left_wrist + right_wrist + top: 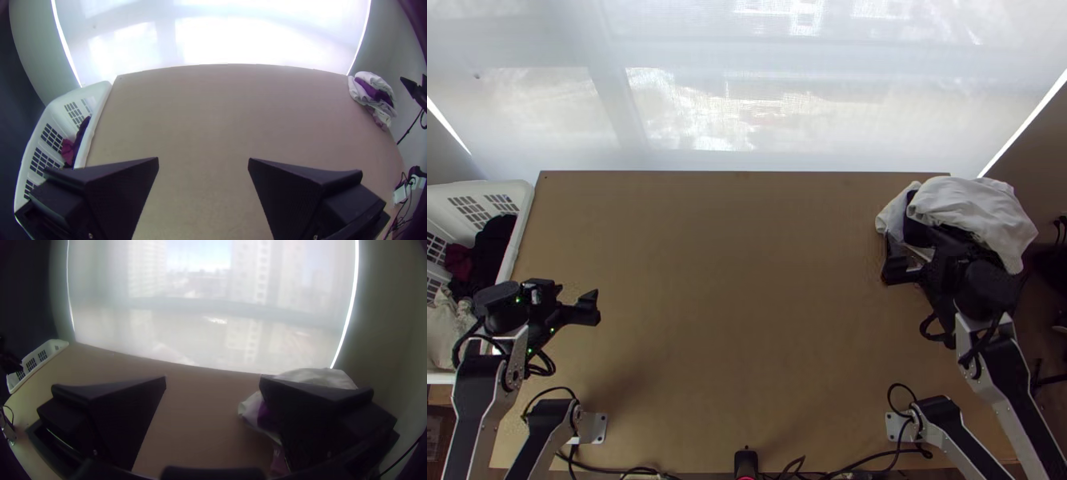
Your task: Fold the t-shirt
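Item: cloth stack [971,204], far right corner of the table [747,280]; loosely folded layers, white and purple, rounded edges, rumpled on top. Item: laundry basket [520,220], slotted white plastic; limp dark and wine-red garments inside. T-shirt: I cannot single it out; probably folded, in that stack, little left but tidying. My left gripper [203,161], right gripper [213,379]: each spread wide, gripping nothing, the right near the stack

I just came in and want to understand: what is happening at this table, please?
The right pincer is open at the pile of white and purple cloth, at the far right corner of the table. The left pincer is open over the table, beside the basket of clothes. Neither grips any cloth.
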`<move>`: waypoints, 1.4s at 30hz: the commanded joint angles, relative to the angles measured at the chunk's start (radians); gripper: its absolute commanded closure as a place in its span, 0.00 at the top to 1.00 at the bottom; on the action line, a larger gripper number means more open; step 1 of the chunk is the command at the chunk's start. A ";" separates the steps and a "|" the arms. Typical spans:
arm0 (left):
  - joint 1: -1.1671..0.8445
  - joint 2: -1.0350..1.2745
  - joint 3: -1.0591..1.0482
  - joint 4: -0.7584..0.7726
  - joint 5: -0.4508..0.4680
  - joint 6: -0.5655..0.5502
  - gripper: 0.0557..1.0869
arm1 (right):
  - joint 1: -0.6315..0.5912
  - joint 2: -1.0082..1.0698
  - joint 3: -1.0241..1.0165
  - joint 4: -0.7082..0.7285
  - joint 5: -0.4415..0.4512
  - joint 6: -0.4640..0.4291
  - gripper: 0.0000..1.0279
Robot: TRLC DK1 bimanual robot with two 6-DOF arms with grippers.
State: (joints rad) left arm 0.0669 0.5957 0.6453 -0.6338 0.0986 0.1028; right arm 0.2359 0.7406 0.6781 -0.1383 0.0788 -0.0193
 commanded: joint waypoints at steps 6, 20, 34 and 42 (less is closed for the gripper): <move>0.040 -0.424 -0.314 0.157 -0.068 0.218 0.95 | 0.043 -0.377 -0.348 -0.024 0.162 0.062 0.95; 0.020 -0.593 -0.409 0.201 -0.083 0.018 0.95 | -0.010 -0.742 -0.577 -0.026 0.180 0.068 0.95; 0.034 -0.597 -0.392 0.083 -0.082 0.009 0.95 | -0.017 -0.741 -0.583 -0.067 0.182 0.071 0.95; 0.034 -0.597 -0.392 0.082 -0.082 0.009 0.95 | -0.017 -0.742 -0.583 -0.067 0.182 0.071 0.95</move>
State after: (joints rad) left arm 0.1005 0.0006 0.2523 -0.5446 0.0143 0.1123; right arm 0.2199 0.0010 0.0975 -0.2043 0.2619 0.0521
